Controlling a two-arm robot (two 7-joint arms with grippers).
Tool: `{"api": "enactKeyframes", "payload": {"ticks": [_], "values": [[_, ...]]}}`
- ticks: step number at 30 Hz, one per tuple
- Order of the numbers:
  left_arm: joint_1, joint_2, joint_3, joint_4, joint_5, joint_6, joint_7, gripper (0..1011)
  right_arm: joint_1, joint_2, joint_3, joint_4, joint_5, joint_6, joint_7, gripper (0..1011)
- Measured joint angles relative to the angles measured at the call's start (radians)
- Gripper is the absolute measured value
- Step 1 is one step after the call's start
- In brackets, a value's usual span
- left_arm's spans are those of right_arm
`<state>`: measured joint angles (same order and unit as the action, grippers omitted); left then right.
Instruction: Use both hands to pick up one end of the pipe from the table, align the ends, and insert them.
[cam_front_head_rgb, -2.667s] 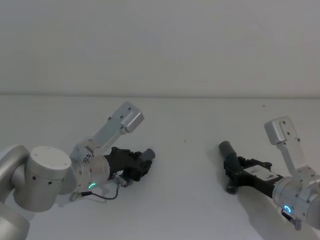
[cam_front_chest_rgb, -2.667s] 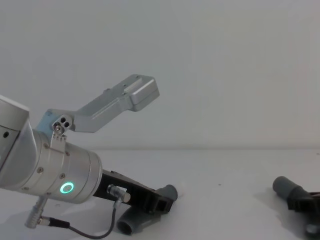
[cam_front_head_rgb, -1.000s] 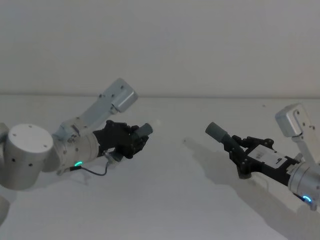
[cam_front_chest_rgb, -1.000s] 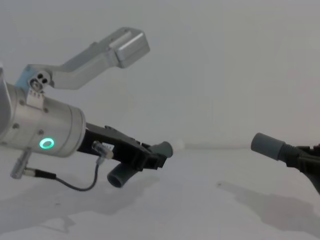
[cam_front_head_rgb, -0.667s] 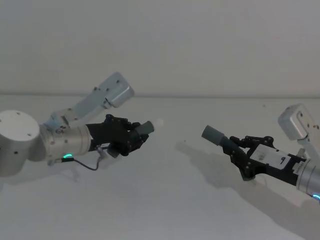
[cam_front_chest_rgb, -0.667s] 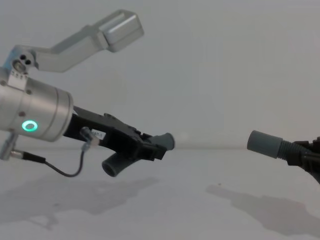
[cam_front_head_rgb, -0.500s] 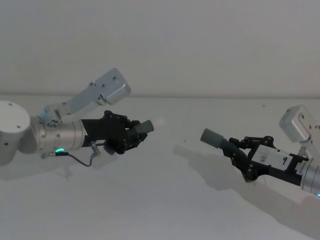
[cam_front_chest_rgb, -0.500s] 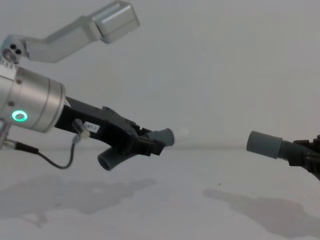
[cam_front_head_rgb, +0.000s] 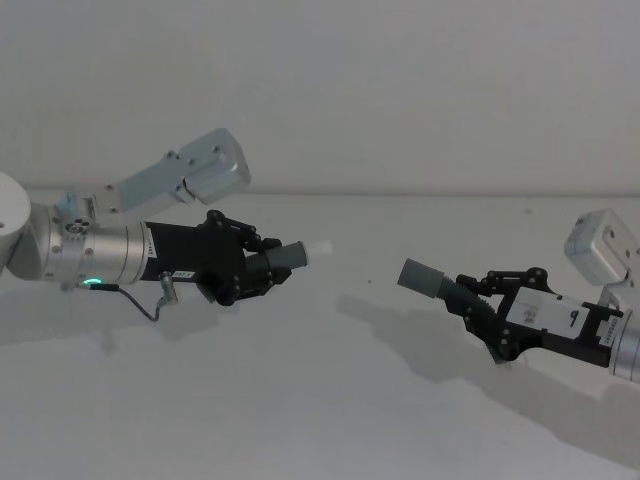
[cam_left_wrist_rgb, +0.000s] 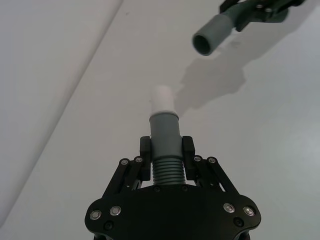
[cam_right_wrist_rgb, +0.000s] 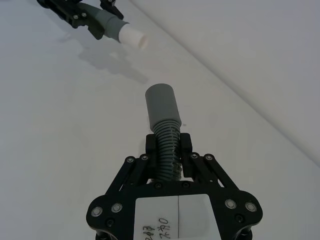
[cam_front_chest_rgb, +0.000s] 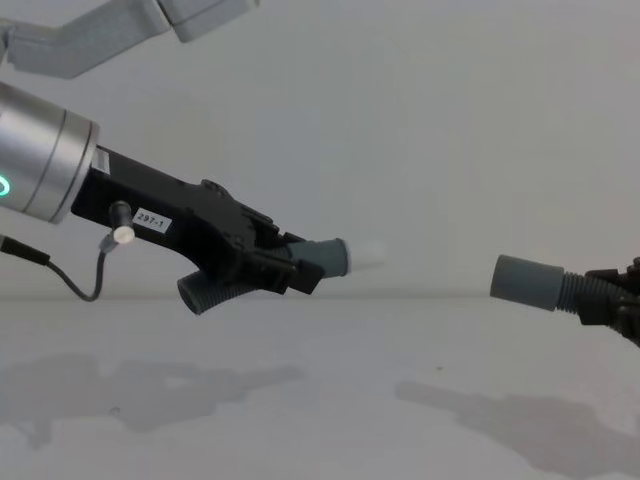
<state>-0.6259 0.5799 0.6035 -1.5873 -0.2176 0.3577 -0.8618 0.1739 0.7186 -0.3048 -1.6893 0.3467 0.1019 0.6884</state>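
Head view: high, looking forward and down onto table (cam_front_head_rgb: 300, 420). Chest view: low, level across table, side-on. Wrist views: close behind left gripper (cam_left_wrist_rgb: 166, 150) and right gripper (cam_right_wrist_rgb: 168, 145), facing each other. Shared by all: white-tipped pipe piece (cam_front_head_rgb: 285, 256), plain-cuffed pipe piece (cam_front_head_rgb: 425, 279).

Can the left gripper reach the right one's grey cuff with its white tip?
Probably yes: left gripper and right gripper face each other, with only open air between white tip and grey cuff.

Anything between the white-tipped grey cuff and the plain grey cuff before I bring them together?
Nothing visible. The white-tipped grey cuff in the black left gripper and the plain grey cuff in the black right gripper face each other across open air above the matte white table.
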Motion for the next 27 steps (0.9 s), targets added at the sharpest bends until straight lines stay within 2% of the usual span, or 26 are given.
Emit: {"api": "enactKeyframes", "payload": {"ticks": [10,27], "values": [[-0.043,0.019,0.049,0.016,-0.020,-0.057,-0.067,357,0.009,0.007,-0.014,-0.001,0.018,-0.014,0.003,264],[-0.077,0.005,0.097,0.048,-0.047,-0.092,-0.071,357,0.013,0.010,-0.049,-0.024,0.049,-0.026,0.014,264]]}}
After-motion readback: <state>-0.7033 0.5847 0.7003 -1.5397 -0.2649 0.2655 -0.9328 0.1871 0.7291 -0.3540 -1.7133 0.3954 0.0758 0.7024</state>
